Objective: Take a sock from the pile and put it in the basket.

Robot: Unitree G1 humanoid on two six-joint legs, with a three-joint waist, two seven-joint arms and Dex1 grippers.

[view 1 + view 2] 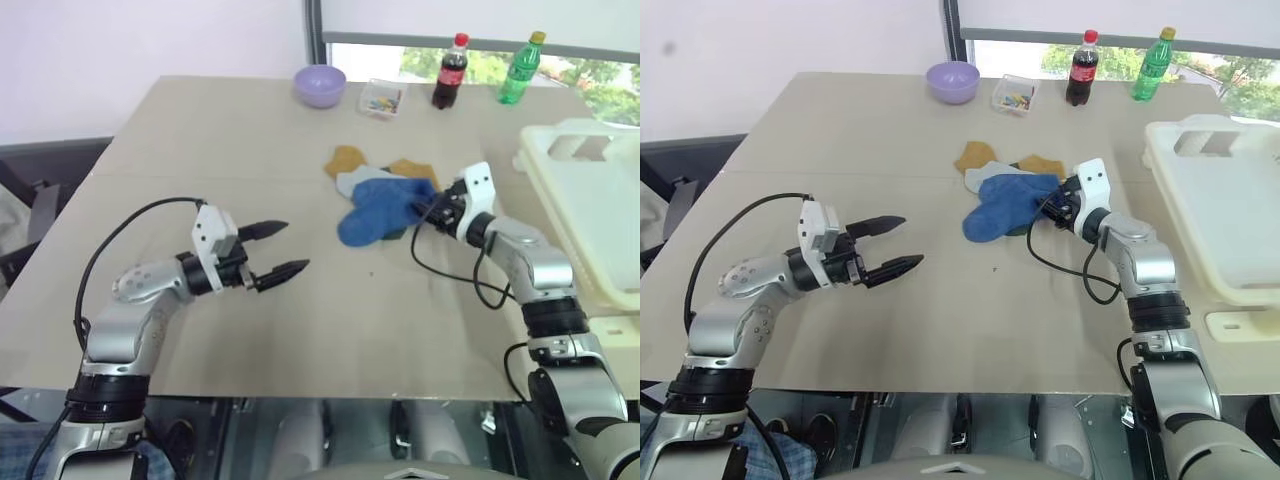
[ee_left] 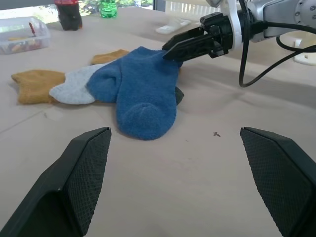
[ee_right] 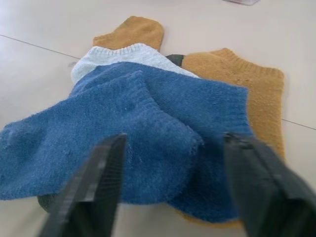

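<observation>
Fingertips of the right gripper (image 1: 422, 211) straddle the blue sock's (image 1: 378, 207) cuff edge, jaws parted, nothing pinched. It tops the pile (image 1: 372, 185) beside the basket (image 1: 590, 205). Soft, floppy, light: pinch that cuff. Left gripper (image 1: 280, 250) hangs wide.

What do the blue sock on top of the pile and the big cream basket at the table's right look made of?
The solid medium-blue ankle sock looks like soft knitted terry or fleece: fuzzy, matte nap and a limp drape. The large cream-white rectangular basket looks like moulded plastic: a smooth, slightly glossy, rigid thick rim with a cut-out handle slot.
</observation>
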